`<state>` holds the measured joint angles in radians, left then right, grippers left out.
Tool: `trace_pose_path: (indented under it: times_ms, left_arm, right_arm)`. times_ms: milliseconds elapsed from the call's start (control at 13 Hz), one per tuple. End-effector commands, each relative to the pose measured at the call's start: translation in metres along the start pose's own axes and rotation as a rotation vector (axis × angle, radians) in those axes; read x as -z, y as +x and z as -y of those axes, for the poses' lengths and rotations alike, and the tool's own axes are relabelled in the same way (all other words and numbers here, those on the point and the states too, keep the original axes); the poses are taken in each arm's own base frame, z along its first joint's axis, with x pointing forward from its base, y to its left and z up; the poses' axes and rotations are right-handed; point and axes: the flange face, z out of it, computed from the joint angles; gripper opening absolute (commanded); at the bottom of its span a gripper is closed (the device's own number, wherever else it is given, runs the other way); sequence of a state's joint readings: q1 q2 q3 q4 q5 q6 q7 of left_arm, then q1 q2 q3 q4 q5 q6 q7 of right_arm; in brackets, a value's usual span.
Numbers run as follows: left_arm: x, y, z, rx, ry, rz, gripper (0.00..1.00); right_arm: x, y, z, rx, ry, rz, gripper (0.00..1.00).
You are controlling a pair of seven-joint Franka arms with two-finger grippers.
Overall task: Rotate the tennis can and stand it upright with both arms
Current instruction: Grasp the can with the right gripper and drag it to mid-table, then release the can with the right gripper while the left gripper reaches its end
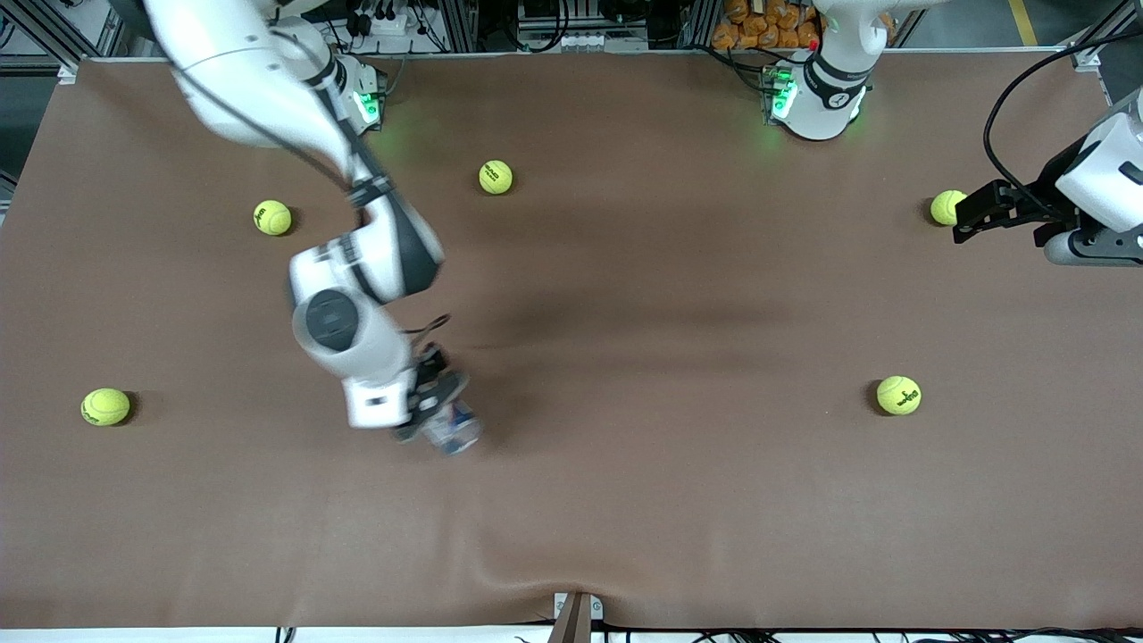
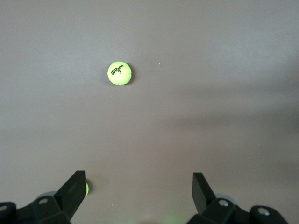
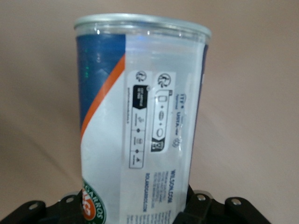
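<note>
The tennis can (image 1: 453, 428), clear with a white, blue and orange label, is clamped in my right gripper (image 1: 432, 404) over the table's middle, toward the right arm's end. In the front view only its end part shows below the hand. In the right wrist view the can (image 3: 140, 116) fills the frame, silvery rim away from the gripper (image 3: 135, 212), which is shut on its labelled body. My left gripper (image 1: 969, 217) hangs open and empty at the left arm's end, beside a yellow ball (image 1: 946, 206). In the left wrist view its fingers (image 2: 74, 186) stand wide apart over bare table.
Several yellow tennis balls lie scattered on the brown table (image 1: 625, 295): two (image 1: 496, 177) near the right arm's base, one (image 1: 272, 217) at the far left of the front view, two on the left arm's side. The left wrist view shows one ball (image 2: 119, 73) and another (image 2: 87, 188) peeking past a finger.
</note>
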<state>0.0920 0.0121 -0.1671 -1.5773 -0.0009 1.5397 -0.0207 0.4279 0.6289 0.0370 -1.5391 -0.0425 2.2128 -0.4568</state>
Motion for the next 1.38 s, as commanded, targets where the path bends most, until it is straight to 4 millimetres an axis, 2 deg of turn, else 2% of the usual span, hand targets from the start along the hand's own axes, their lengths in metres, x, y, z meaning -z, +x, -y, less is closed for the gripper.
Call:
trace_pose_path:
  times_ms: [0,154,308,538,692,769,923,1000,1308]
  left_arm:
    - [0.003,0.004,0.001,-0.015,0.002,-0.01,1.0]
    - [0.002,0.004,0.002,-0.013,0.0,-0.008,1.0]
    - [0.002,0.004,0.002,-0.013,0.002,-0.007,1.0]
    - [-0.001,0.006,0.001,-0.015,-0.001,-0.004,1.0]
    - [-0.004,0.007,0.0,-0.016,-0.001,0.002,1.0]
    - [-0.007,0.009,0.0,-0.016,-0.002,0.008,1.0]
    - [-0.01,0.011,-0.001,-0.018,-0.003,0.011,1.0]
    - [-0.011,0.012,-0.002,-0.021,-0.003,0.01,1.0]
    - [-0.016,0.015,-0.001,-0.021,-0.005,0.014,1.0]
  right_arm:
    - [0.004,0.046,0.08,0.236,-0.096,-0.033,0.65]
    - [-0.006,0.063,0.118,0.34,-0.147,-0.053,0.66]
    - [-0.019,0.073,0.136,0.485,-0.246,-0.069,0.66]
    - [-0.048,0.076,0.132,0.69,-0.315,-0.096,0.66]
    - [-0.059,0.076,0.133,0.722,-0.316,-0.106,0.67]
    - [-0.06,0.076,0.135,0.725,-0.315,-0.105,0.7]
    - [-0.071,0.075,0.14,0.735,-0.307,-0.097,0.86]
    - [-0.076,0.076,0.145,0.744,-0.304,-0.101,1.0]
    - [-0.076,0.077,0.146,0.747,-0.309,-0.121,1.0]
